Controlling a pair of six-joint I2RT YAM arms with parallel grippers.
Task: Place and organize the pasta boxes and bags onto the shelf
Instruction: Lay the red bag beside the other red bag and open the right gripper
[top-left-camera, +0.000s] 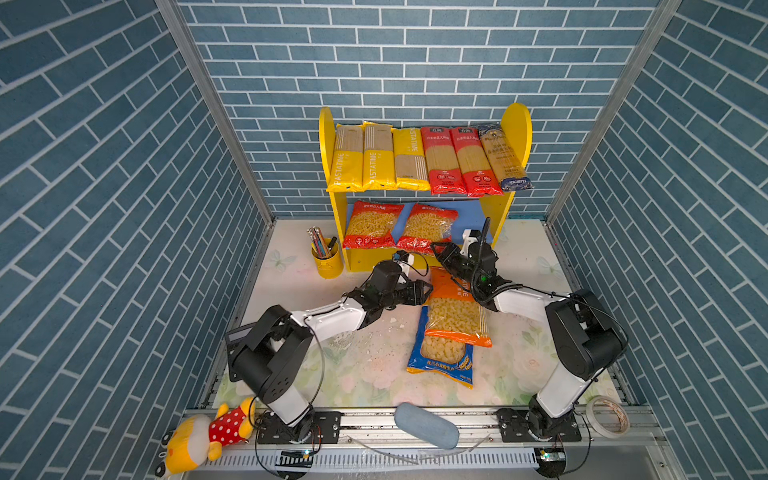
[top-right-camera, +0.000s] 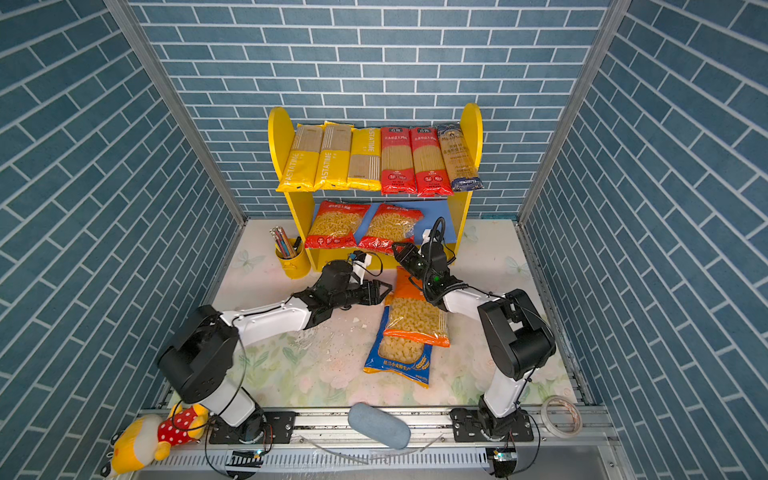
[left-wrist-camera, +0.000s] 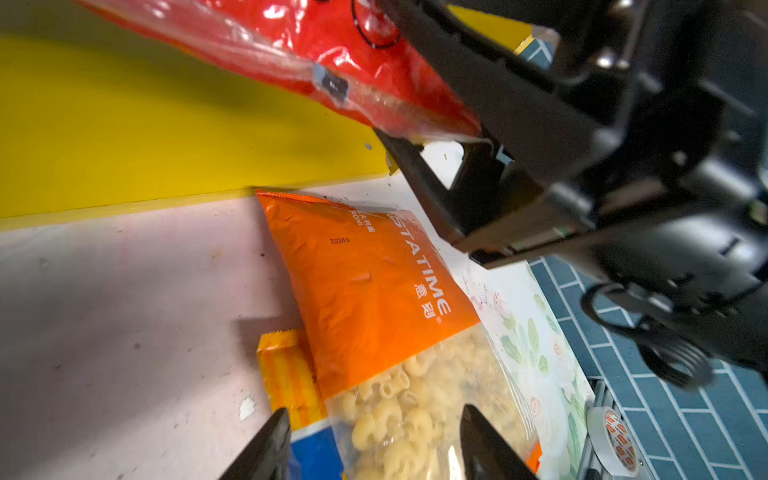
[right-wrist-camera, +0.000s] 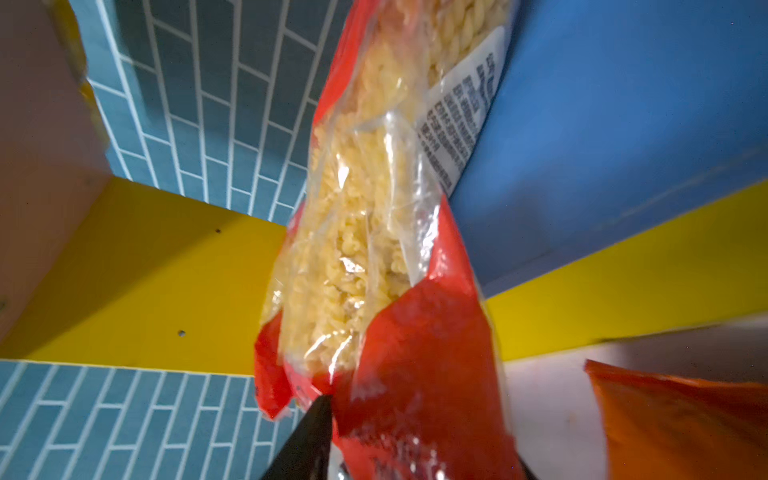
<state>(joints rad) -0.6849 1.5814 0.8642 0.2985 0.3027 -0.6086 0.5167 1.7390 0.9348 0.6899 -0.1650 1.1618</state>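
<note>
Top views, shelf: the shelf (top-left-camera: 517, 124) stands upper centre; 6 long packs fill its upper board, 2 red bags lie on the blue lower board.
Top views, table: the orange bag (top-right-camera: 415, 309) lies mid-frame across the blue bag (top-right-camera: 399, 357).
Top views, free room: bare blue board shows between the two red bags and right of the second red bag (top-left-camera: 428, 226), beside the right side panel.
Left wrist view: left gripper (left-wrist-camera: 370, 444) stands partly open and empty over the orange bag (left-wrist-camera: 374, 291).
Right wrist view: right gripper (right-wrist-camera: 415, 440) sits at the red bag's (right-wrist-camera: 374, 208) lower edge, 1 finger (right-wrist-camera: 309, 436) seen; a firm grip cannot be told.
Advice: slide this bag left and square, so the overhanging edge clears.
</note>
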